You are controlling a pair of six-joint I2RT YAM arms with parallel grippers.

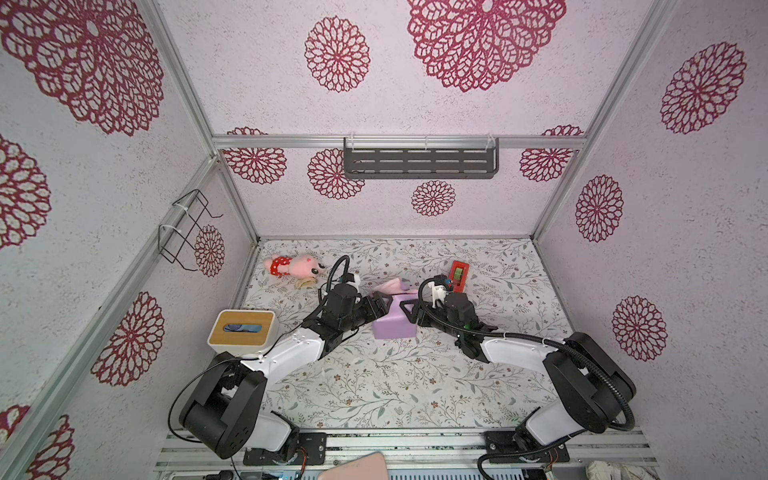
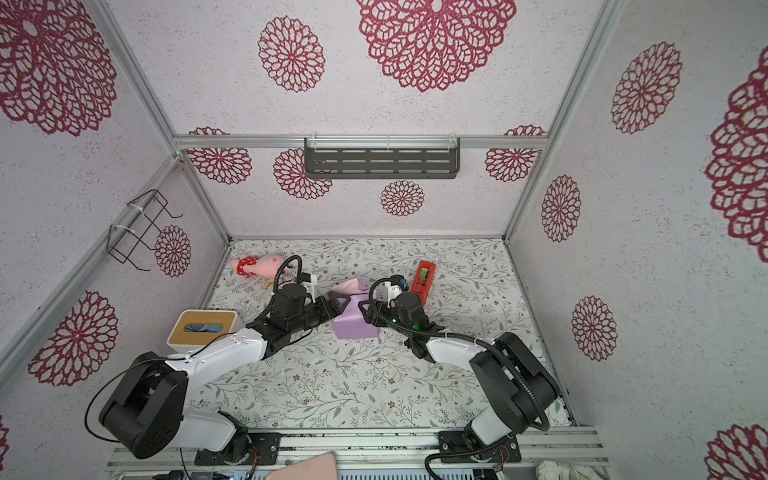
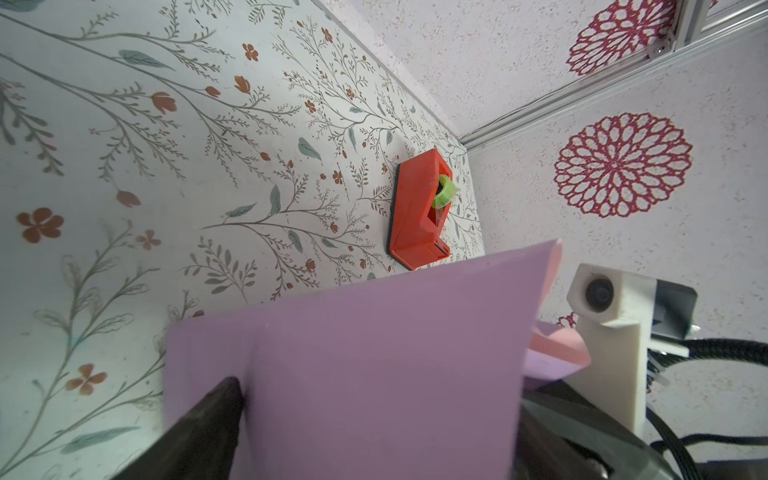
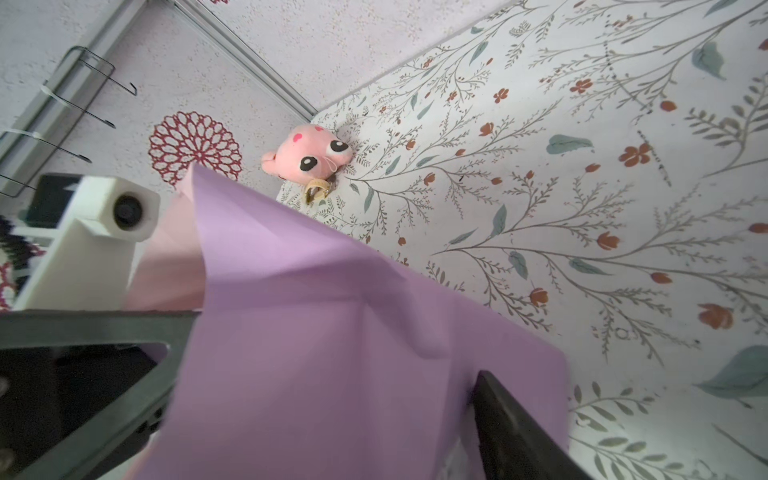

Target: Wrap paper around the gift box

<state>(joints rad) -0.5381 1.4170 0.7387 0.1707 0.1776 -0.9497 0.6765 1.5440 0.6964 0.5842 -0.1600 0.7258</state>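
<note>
Both left fingers (image 1: 381, 302) and right fingers (image 1: 409, 311) wide astride the paper (image 1: 392, 327); tape dispenser (image 1: 458, 275), plush toy (image 1: 297, 266) behind.

Pink plush toy (image 1: 297, 266), red tape dispenser (image 1: 458, 275), wood-topped tissue box (image 1: 241, 332).

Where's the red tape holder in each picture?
In a top view: tape holder back right of the purple paper.
In a top view: same spot.
Left wrist: beyond the paper's edge, near the wall.
Right wrist: not in it.
Shared landmark: the purple paper.
</note>
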